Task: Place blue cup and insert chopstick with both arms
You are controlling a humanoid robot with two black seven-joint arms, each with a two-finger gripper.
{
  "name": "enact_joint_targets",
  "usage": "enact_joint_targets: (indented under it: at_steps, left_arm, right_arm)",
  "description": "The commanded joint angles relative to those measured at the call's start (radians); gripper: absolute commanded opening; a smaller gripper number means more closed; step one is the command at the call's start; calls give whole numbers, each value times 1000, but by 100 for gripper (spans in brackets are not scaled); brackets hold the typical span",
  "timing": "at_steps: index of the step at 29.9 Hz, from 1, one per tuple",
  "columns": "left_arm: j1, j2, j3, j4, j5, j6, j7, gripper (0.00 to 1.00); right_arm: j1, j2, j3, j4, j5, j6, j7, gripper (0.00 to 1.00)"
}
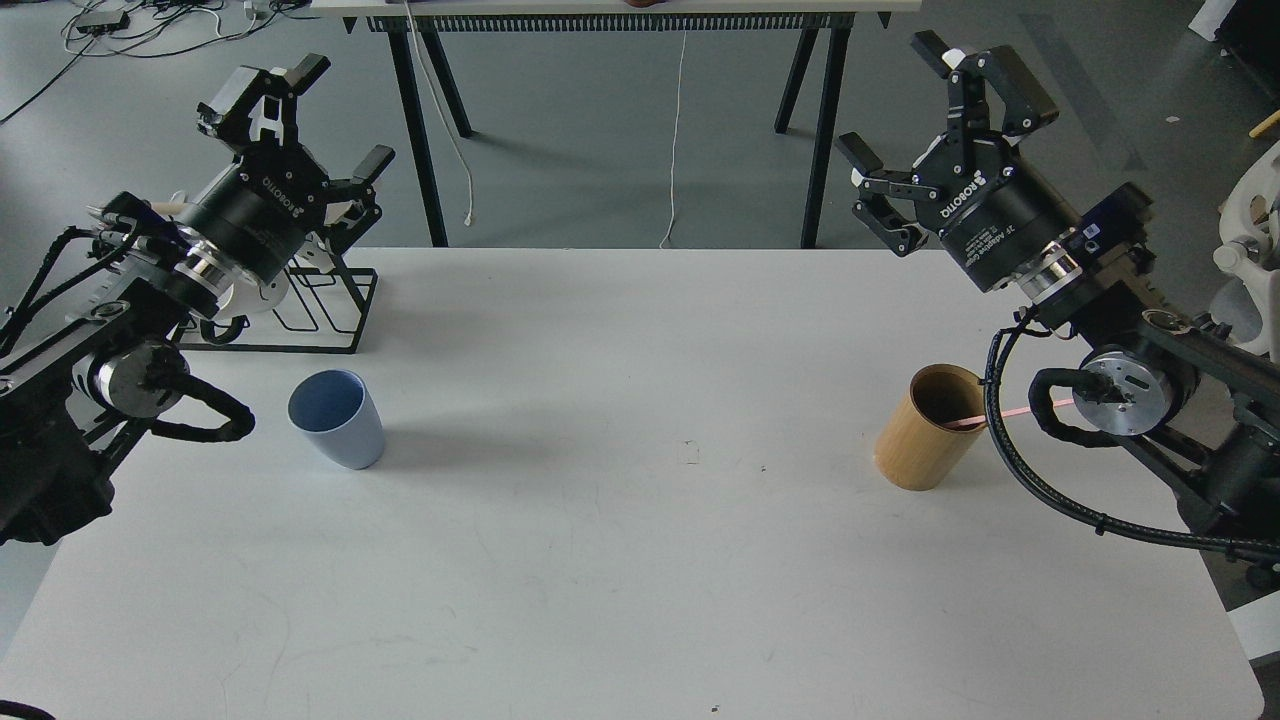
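The blue cup (337, 418) stands upright on the left part of the white table (620, 540), its mouth tilted toward me. The pale-pink chopstick (1010, 413) leans out of a tan bamboo cylinder (928, 427) on the right, partly hidden behind my right arm's cable. My left gripper (300, 125) hangs high above the table's back left corner, fingers spread wide and empty, well behind the cup. At the back right my right gripper (945, 125) is raised too, open and holding nothing, above and behind the cylinder.
A black wire rack (320, 310) holding a white mug sits at the table's back left, partly behind my left arm. Beyond the table stands another table on black legs (825, 120), with cables on the floor. White equipment (1250, 250) is at the far right.
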Motion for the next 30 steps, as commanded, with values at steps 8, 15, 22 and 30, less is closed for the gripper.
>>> enact_joint_targets:
  at_steps: [8, 15, 22, 30]
  left_arm:
    - [-12, -4, 0, 6, -1, 0, 0, 99]
    - [-58, -6, 12, -2, 30, 0, 0, 99]
    - [-191, 164, 90, -120, 97, 0, 0, 99]
    - [-474, 488, 533, -282, 418, 0, 0, 99]
  right_arm:
    - [0, 0, 0, 1, 0, -2, 0, 99]
    - [1, -2, 5, 2, 1, -2, 0, 99]
    - [0, -15, 0, -5, -2, -2, 0, 99]
    - [-2, -38, 7, -27, -2, -2, 0, 99]
